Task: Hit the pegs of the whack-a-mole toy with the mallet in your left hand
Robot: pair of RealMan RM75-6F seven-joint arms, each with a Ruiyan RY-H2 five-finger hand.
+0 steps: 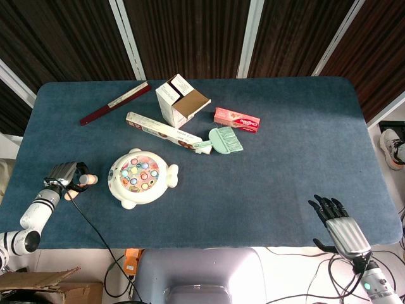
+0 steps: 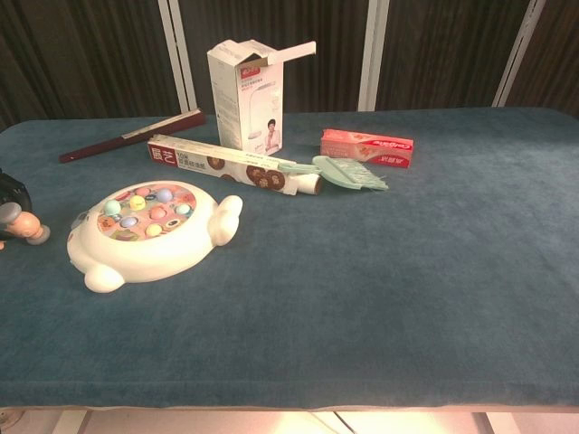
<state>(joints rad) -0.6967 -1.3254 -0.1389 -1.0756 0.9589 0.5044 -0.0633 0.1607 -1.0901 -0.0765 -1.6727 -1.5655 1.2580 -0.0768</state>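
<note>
Head view: my left hand point(image 1: 61, 173) grips the mallet point(image 1: 81, 184) near the table's point(image 1: 304, 139) left edge.
Just right of it sits the whack-a-mole toy point(image 1: 140, 177), pegs point(image 1: 140, 171) up; my right hand point(image 1: 338, 227), fingers spread, holds nothing, well apart.

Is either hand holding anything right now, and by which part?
The left hand grips the mallet by its handle, the head sticking out toward the toy. The right hand holds nothing.
</note>
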